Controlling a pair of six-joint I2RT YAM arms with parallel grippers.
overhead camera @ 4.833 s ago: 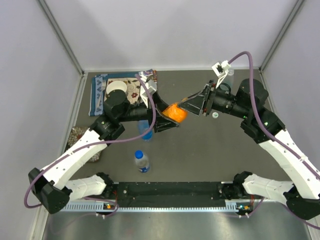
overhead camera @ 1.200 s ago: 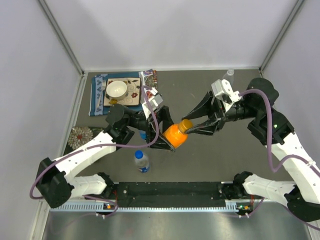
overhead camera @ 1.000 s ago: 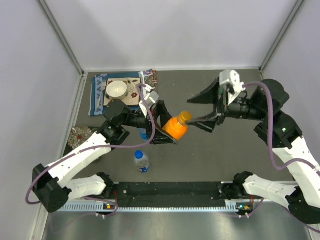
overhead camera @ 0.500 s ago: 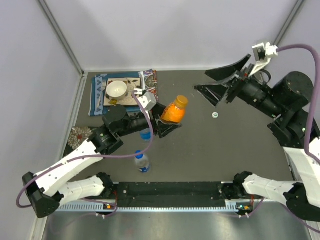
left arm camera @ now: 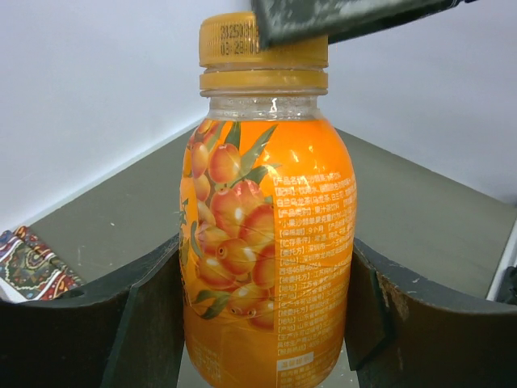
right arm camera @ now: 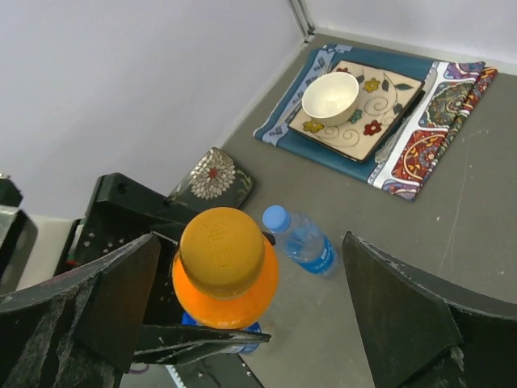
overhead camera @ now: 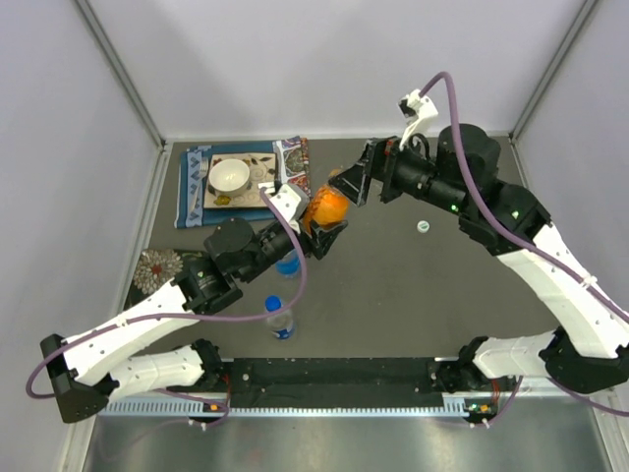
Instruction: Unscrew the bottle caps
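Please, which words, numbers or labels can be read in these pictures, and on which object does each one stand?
"B1250": the start of a code printed on the orange cap; the rest is covered, and the second line of digits starts with "03".
Label of the orange bottle: columns of small print, too small to read.
Label of the blue-labelled bottle: too blurred to read.

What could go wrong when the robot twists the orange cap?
1. The right gripper stands open around the orange cap, but the cap sits off-centre between its fingers, so they might close crookedly and slip off.
2. The left gripper holds the orange bottle in the air by its smooth sides; twisting could spin it or drop it toward the blue-capped bottle below.
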